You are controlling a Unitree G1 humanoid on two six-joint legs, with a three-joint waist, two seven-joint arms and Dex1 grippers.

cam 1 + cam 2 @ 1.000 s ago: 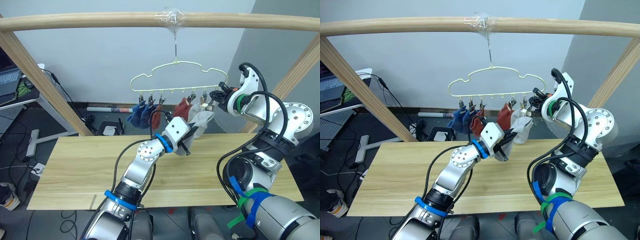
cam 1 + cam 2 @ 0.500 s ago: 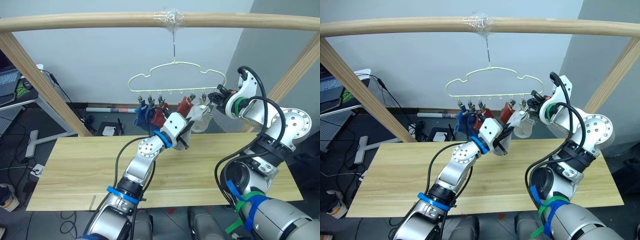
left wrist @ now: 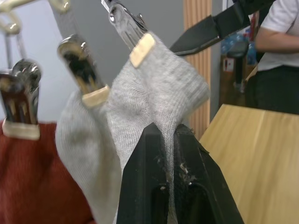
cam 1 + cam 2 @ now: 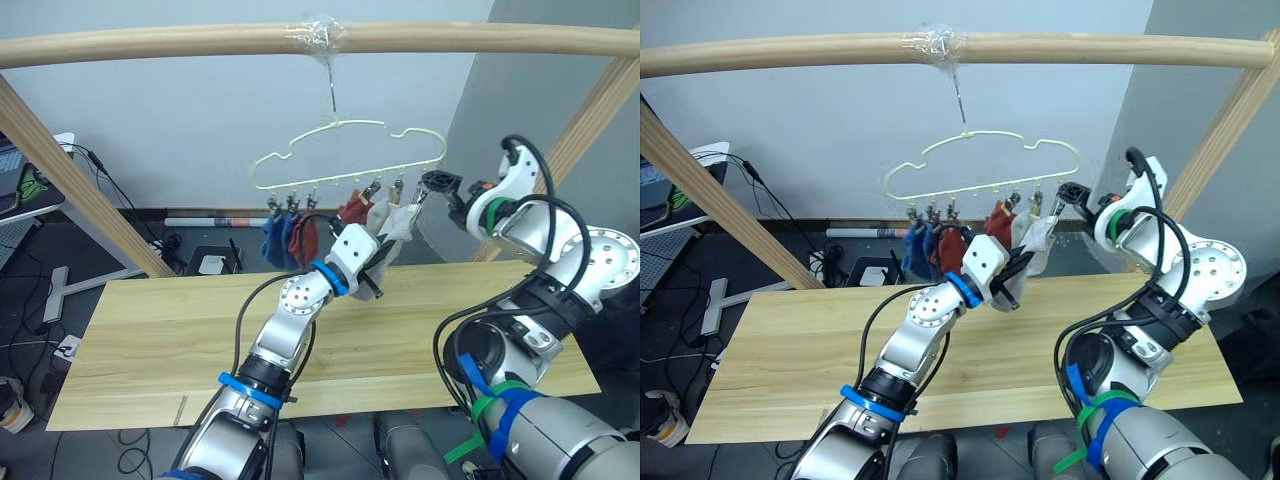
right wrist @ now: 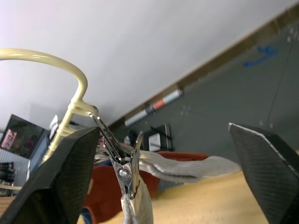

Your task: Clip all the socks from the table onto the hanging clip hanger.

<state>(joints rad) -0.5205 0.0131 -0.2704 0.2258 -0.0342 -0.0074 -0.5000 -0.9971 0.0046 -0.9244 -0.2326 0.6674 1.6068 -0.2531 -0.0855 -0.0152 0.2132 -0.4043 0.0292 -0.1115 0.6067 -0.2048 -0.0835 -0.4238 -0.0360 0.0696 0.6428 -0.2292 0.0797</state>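
The left gripper [image 3: 169, 140] pinches the lower part of a light grey knit sock [image 3: 163, 100], which hangs from a small metal clip [image 3: 133, 35] on the pale yellow-green wire clip hanger [image 4: 345, 150]. Beside that clip, the right gripper [image 5: 163, 144] is spread wide. The light wood plank table [image 4: 150, 330] lies below.

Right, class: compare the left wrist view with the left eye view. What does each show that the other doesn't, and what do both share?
Left wrist alone: the left pincer pinching a grey sock, and a person's arm. Left eye but not left wrist: the whole hanger on the pole, the blue socks, and the whole table. Shared: the grey socks, a red sock and the clips.
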